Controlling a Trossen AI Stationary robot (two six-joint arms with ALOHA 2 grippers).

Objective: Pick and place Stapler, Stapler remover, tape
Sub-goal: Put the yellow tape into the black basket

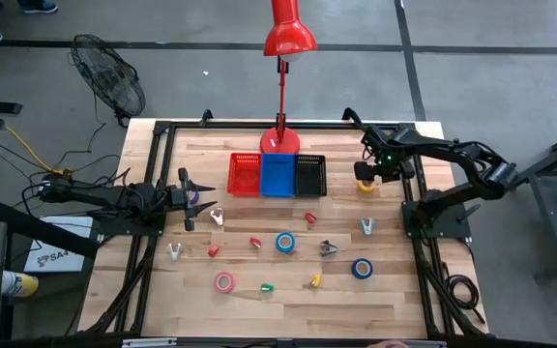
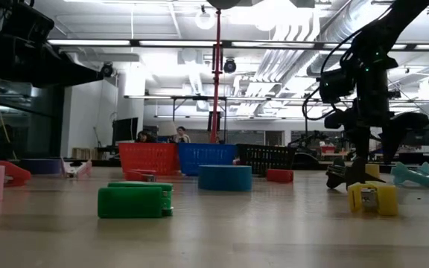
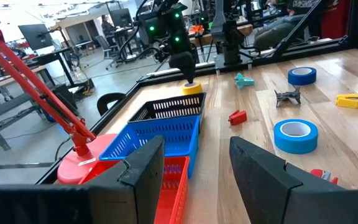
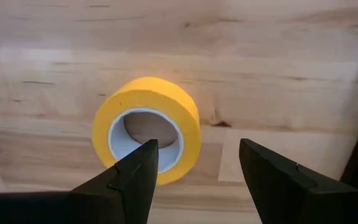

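Bench: pale wooden bench [image 1: 395, 300] is carrying three small bins side by side by the red lamp base [image 1: 279, 143], with the black bin [image 1: 309, 175] as the landmark here.
Task's thing: yellow tape roll [image 4: 146, 129] is lying flat on the wood just beside the black bin, on its right-arm side, open centre facing up.
Handling: it is looking light and stiff, a card core under smooth wound tape; likely a little slippery on the outer face. Pinching one wall of the ring, one finger inside the core and one outside, seems the surest hold.
Right hand: right hand [image 4: 194, 165] is hovering directly above the roll, fingers spread apart, touching and holding nothing.
Left hand: left hand [image 1: 190, 198] is waiting well away from the black bin, fingers apart, empty.
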